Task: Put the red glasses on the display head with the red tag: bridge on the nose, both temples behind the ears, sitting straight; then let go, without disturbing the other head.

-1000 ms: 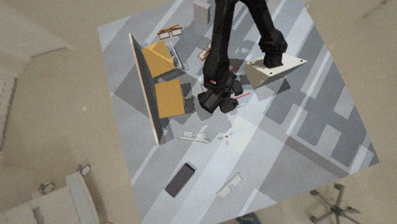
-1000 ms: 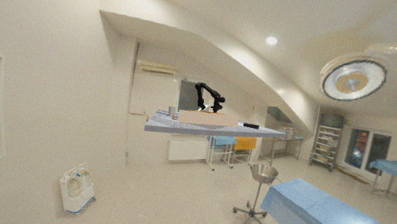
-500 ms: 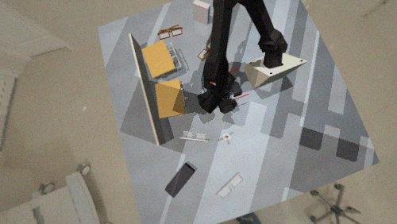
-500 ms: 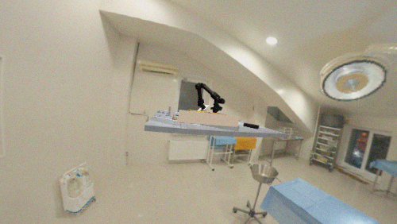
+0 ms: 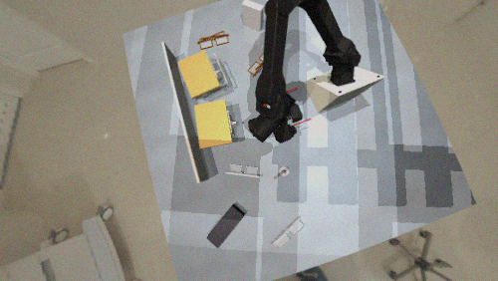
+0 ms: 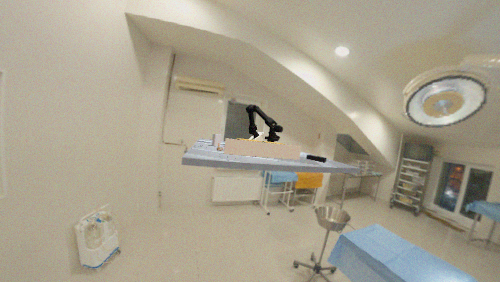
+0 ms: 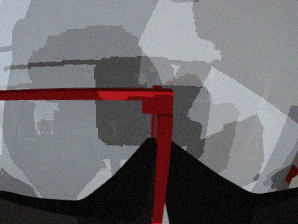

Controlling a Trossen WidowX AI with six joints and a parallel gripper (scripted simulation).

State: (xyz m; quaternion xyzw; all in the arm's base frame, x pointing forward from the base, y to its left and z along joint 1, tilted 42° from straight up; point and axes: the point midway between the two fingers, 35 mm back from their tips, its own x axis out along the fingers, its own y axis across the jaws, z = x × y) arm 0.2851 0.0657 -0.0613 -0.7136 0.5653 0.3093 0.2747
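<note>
My gripper [image 5: 284, 126] [image 7: 157, 145] is shut on the red glasses [image 5: 302, 122] [image 7: 60, 94], near a hinge corner. In the wrist view the front bar runs left and one temple runs down between the black fingers. Two red temple pieces show beside the gripper in the top view; the arm hides the rest. Two yellow-topped display heads, an upper one [image 5: 199, 75] and a lower one [image 5: 214, 124], stand left of the gripper, with thin grey outlines on their right sides. The glasses are off both heads. I cannot make out a red tag.
A long upright board [image 5: 180, 112] [image 6: 262, 148] stands behind the heads. Orange glasses [image 5: 214, 41] lie above them; another orange pair [image 5: 256, 68] is partly behind the arm. Pale glasses [image 5: 244, 172] [image 5: 287, 231], a small ring [image 5: 284, 171], a dark case [image 5: 226, 226] and a white box [image 5: 253, 15] are around.
</note>
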